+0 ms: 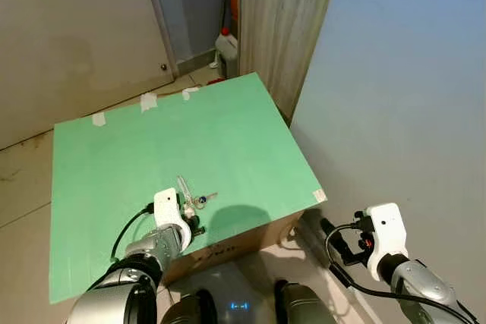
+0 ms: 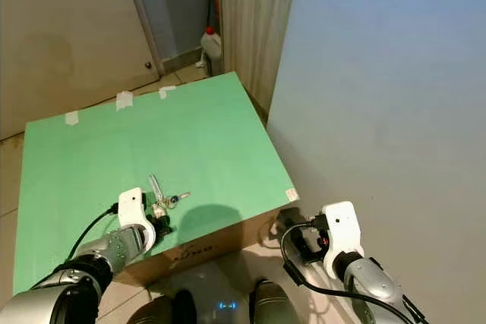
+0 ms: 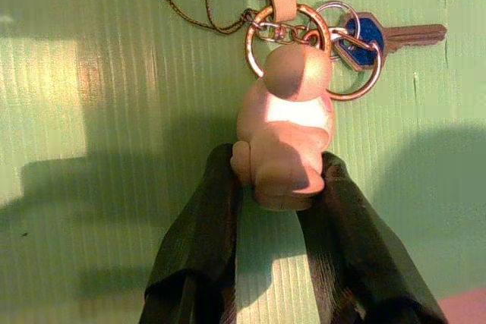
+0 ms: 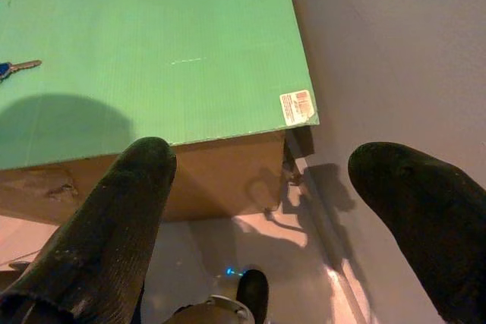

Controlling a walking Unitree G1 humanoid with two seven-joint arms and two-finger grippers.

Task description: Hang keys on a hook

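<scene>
A bunch of keys (image 1: 199, 201) lies near the front edge of a green board (image 1: 190, 127) on top of a cardboard box. In the left wrist view it shows a beige figurine (image 3: 287, 127), metal rings, a strap and a blue-headed key (image 3: 364, 36). My left gripper (image 3: 277, 165) is shut on the base of the figurine, one black finger pressing each side, with the keys resting flat on the board. Off the box's right front corner, my right gripper (image 1: 330, 237) hangs open near the wall, nothing between its fingers (image 4: 129, 210).
A grey-blue wall (image 1: 402, 96) runs close along the box's right side. Beyond the board stand a wooden panel (image 1: 285, 20), a white bottle with a red cap (image 1: 226, 43) and a pale door (image 1: 76, 28). Tape strips (image 1: 148, 101) hold the board's far edge.
</scene>
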